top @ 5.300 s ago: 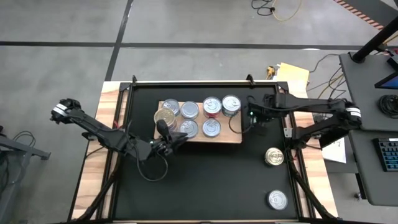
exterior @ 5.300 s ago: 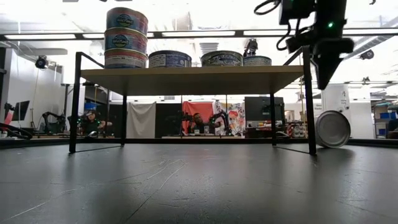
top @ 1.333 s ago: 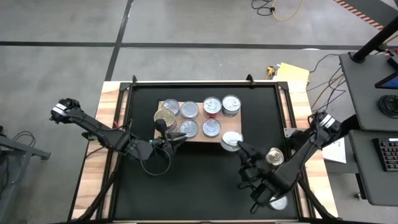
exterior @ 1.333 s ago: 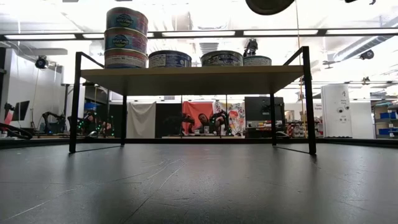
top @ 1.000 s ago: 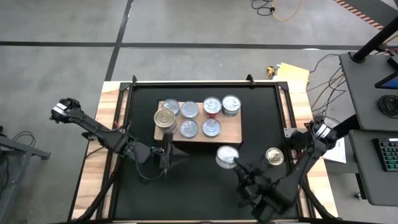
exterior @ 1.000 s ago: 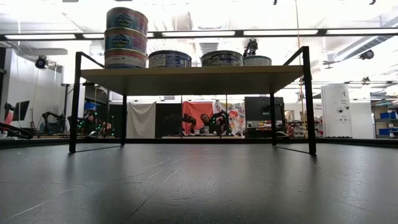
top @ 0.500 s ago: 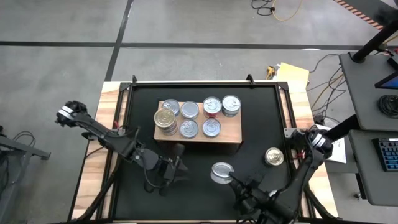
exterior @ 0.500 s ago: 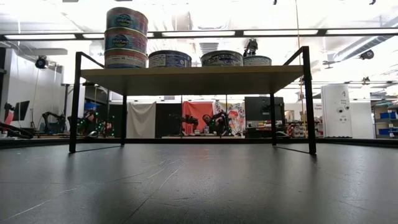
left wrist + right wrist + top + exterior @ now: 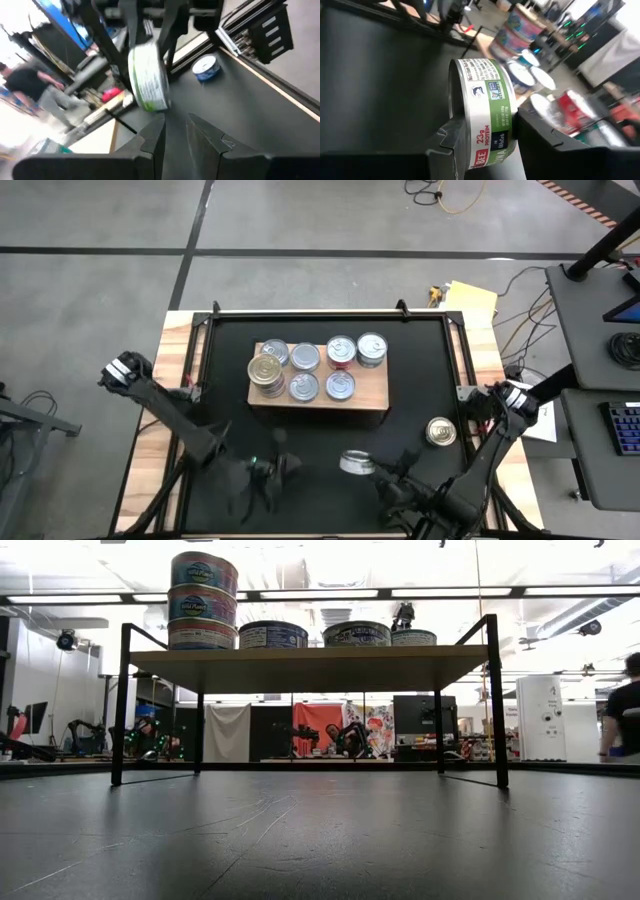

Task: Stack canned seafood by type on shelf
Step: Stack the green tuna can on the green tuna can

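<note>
Near the front edge of the black matte table [image 9: 420, 370], the right gripper [image 9: 485, 131] pinches a short round metal tin with a green-and-white paper label [image 9: 481, 114] between its dark fingers, gripping it across its flat ends; from above, the tin's silver lid [image 9: 356, 463] gleams over the mat. The left gripper [image 9: 175, 131] hovers close by on the tin's other side, its angular dark fingers [image 9: 151, 141] nearly together with only a narrow gap, holding nothing. Farther back, the low light-wood shelf on thin black metal legs [image 9: 368, 390] carries the other round cans, among them a gold-lidded stack [image 9: 265, 370] at its left end, three tins high in the low view [image 9: 203, 600]. One more gold-lidded can [image 9: 440, 431] sits on the mat, right of the shelf.
</note>
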`<move>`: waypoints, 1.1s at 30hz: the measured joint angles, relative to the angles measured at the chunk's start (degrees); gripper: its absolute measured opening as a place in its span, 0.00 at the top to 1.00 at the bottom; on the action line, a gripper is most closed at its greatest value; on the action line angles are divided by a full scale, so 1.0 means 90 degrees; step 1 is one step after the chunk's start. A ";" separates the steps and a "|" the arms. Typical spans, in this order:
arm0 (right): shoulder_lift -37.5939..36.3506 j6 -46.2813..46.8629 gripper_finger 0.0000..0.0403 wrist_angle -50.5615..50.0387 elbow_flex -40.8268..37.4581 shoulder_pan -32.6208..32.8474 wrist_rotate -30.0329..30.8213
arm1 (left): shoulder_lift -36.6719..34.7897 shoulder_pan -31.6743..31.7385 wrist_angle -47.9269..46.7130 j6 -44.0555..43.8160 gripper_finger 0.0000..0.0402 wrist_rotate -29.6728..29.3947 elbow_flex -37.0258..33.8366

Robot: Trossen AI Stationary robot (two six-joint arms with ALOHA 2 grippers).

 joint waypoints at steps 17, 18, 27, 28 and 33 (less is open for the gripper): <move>0.0030 0.0835 0.69 0.1767 -0.0857 -0.0023 -0.0152 | 0.2520 -0.0804 -0.1297 0.0381 0.84 -0.4062 0.2339; 0.0029 0.0924 0.69 0.1768 -0.0935 -0.0026 -0.0218 | 0.2591 -0.0856 -0.1434 0.0318 0.84 -0.4067 0.2445; 0.0015 0.1555 0.69 0.1833 -0.1409 -0.0199 -0.0444 | 0.2655 -0.1088 -0.1632 0.0167 0.84 -0.4075 0.2596; 0.0015 0.1568 0.69 0.1848 -0.1424 -0.0243 -0.0473 | 0.2655 -0.1102 -0.1639 0.0158 0.84 -0.4058 0.2596; 0.0012 0.0619 0.69 0.2596 -0.1449 -0.0654 -0.0890 | 0.2557 -0.1284 -0.2164 -0.0230 0.84 -0.3720 0.2550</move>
